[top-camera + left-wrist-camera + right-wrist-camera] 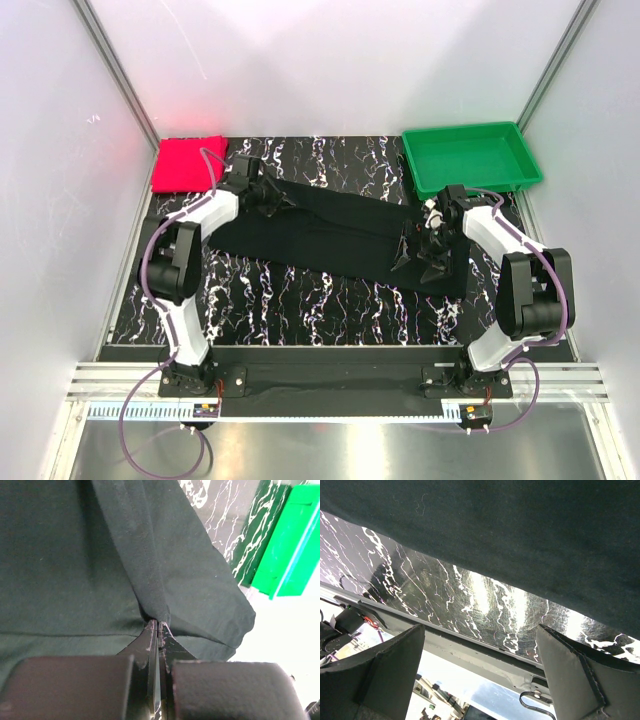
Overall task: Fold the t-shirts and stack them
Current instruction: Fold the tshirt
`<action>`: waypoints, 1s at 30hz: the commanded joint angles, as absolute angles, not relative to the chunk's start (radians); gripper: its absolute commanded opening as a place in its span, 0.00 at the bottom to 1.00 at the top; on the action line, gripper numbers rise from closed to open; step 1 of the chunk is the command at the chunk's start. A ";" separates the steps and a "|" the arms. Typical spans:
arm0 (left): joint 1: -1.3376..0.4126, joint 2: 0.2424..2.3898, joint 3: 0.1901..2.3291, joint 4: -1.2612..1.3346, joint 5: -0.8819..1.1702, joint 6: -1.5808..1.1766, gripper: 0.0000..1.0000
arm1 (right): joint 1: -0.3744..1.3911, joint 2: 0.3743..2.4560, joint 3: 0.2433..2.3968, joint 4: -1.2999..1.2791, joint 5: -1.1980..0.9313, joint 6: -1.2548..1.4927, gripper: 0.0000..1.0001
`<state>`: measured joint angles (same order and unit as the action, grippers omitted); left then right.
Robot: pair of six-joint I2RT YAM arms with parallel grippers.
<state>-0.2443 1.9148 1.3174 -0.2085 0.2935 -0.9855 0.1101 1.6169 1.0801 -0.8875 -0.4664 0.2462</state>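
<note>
A black t-shirt [330,235] lies stretched in a long band across the marbled table, from back left to front right. My left gripper [268,198] is at its left end, shut on a pinched fold of the black cloth [150,580], with its tips [158,625] closed together. Over the shirt's right end my right gripper [422,252] stands open. Its fingers [385,670] are wide apart with nothing between them, and the black shirt's edge [520,530] runs just beyond them. A pinkish-red t-shirt [188,163] lies folded at the back left corner.
A green plastic tray [470,155] stands at the back right and also shows as the green tray [295,535] in the left wrist view. White walls close in the table on three sides. The table's front rail [485,652] runs in front of the right gripper.
</note>
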 commanded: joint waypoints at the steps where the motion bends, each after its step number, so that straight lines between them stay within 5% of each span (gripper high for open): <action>1: -0.258 1.821 1.279 -0.156 0.218 -1.006 0.00 | 0.103 1.592 1.074 -0.893 -0.503 0.236 1.00; 16: -0.377 1.658 1.074 -0.153 0.032 -1.160 0.02 | 0.103 1.543 1.039 -0.876 -0.551 0.250 1.00; 19: -0.385 1.608 1.029 -0.178 0.002 -1.157 0.16 | 0.104 1.539 1.034 -0.870 -0.558 0.253 1.00; 21: -0.379 1.580 1.023 -0.218 -0.040 -1.114 0.41 | 0.103 1.548 1.037 -0.865 -0.564 0.255 1.00; 24: -0.354 1.577 1.095 -0.297 -0.026 -0.935 0.60 | 0.103 1.562 1.042 -0.864 -0.568 0.255 1.00; 26: -0.335 1.580 1.150 -0.334 -0.014 -0.835 0.66 | 0.104 1.574 1.048 -0.862 -0.566 0.256 1.00; 30: -0.147 1.583 1.138 -0.266 0.226 -0.672 0.63 | 0.106 1.601 1.061 -0.809 -0.607 0.291 1.00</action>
<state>-0.2699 1.6123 1.1130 -0.3065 0.0978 -0.8474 0.1089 1.5864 1.0374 -0.8673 -0.5533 0.2604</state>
